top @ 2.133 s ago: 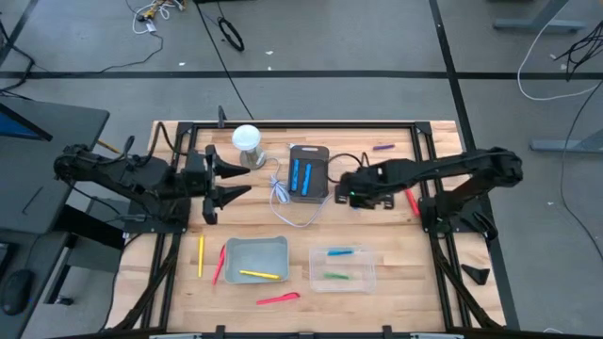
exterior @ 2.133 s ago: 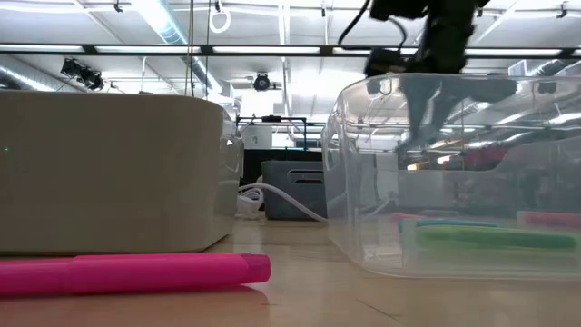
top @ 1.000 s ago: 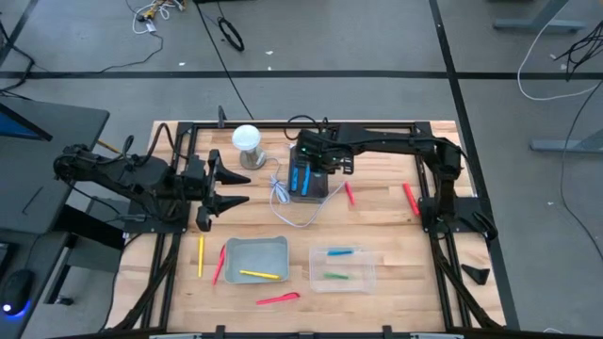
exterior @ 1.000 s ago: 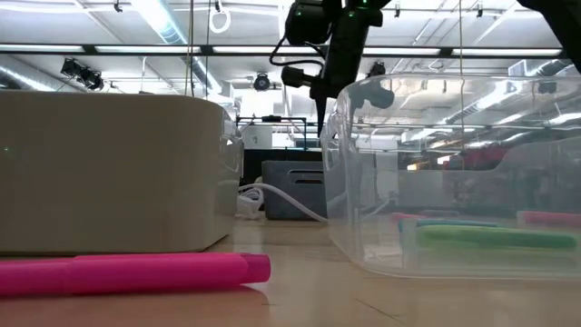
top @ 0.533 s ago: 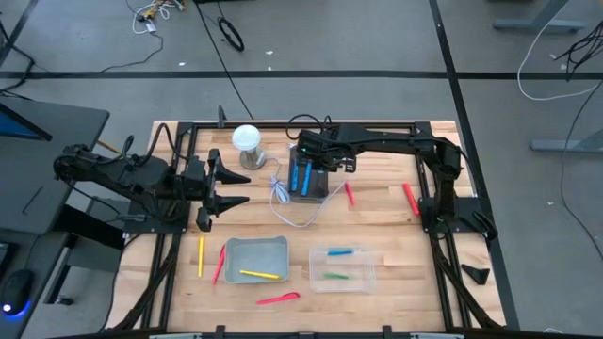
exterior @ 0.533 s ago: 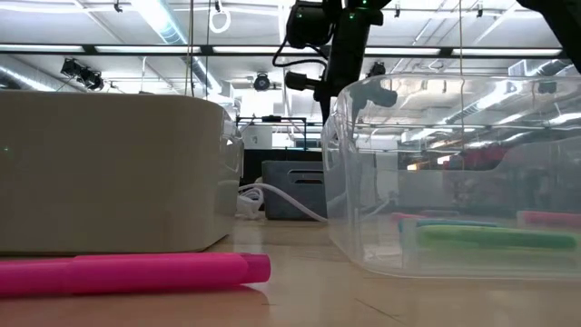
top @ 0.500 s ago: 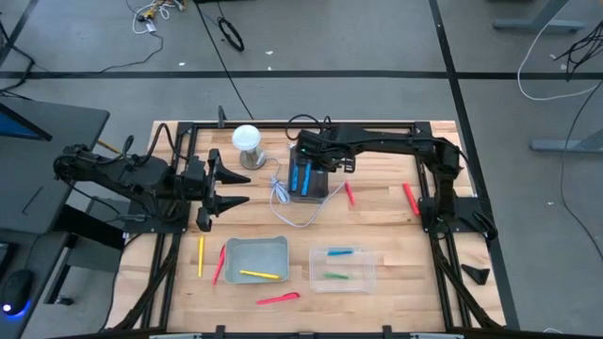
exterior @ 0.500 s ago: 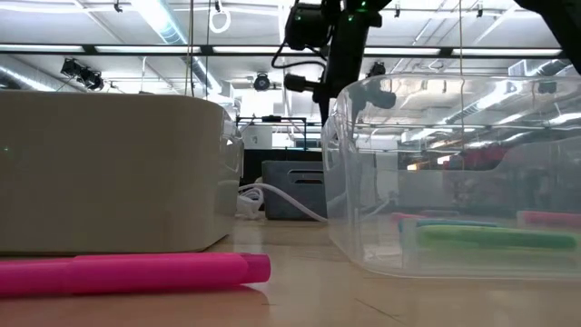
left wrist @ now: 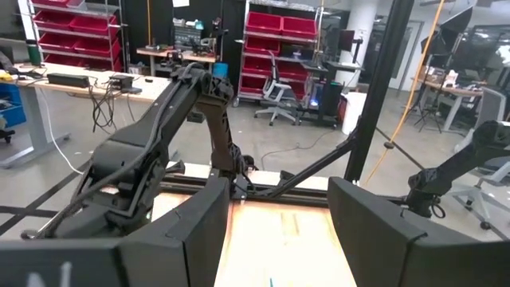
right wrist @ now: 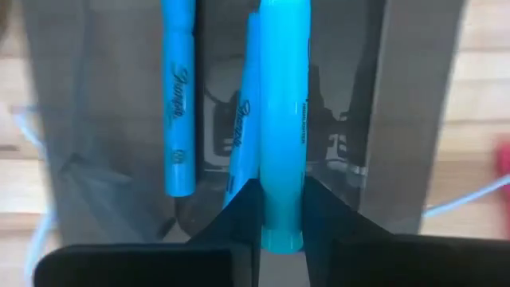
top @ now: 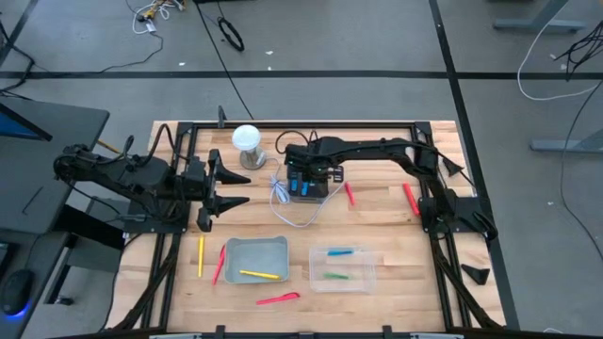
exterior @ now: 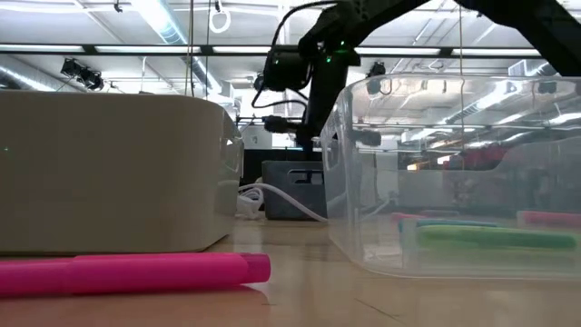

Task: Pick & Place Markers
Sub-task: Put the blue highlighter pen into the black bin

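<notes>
1. A pink marker (exterior: 127, 272) lies nearest on the wooden surface (top: 377, 221), in front of the grey tray (top: 254, 247); a yellow marker (top: 258, 275) lies inside this tray.
2. Beside it stands the clear box (top: 342, 267) with a blue marker (top: 340, 252) and a green marker (top: 335, 276) in it; another yellow marker (top: 201, 255) and a red marker (top: 219, 265) lie on the surface left of the tray.
3. The left jaws (top: 229, 188) are released and spread wide, waiting over the left edge of the surface.
4. Farther on, the right jaws (right wrist: 280, 209) are clenched on a light blue marker (right wrist: 284, 119), holding it just above the dark tray (top: 308, 184); two blue markers (right wrist: 178, 96) lie in that tray.
5. Two red markers (top: 349, 194) lie on the surface right of the dark tray, well apart from each other.
</notes>
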### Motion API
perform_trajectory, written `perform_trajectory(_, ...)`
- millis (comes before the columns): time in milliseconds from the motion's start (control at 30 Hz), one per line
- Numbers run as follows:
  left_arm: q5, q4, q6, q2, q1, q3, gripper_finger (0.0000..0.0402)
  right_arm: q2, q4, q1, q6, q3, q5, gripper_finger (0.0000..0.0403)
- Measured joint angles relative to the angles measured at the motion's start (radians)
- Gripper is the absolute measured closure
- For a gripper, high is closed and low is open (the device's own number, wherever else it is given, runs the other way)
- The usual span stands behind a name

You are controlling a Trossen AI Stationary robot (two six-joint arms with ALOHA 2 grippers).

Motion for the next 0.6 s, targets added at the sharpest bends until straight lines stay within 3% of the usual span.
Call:
perform_trajectory(300,0.000,-0.012,0.002,0.000,0.000,0.000,0.0181,0.040,0.008,0.001,-0.015,-0.001,-0.007,0.0350)
perform_trajectory(600,0.013,-0.015,-0.001,0.000,0.000,0.000,0.0181,0.040,0.008,0.000,-0.023,-0.001,-0.007,0.0289)
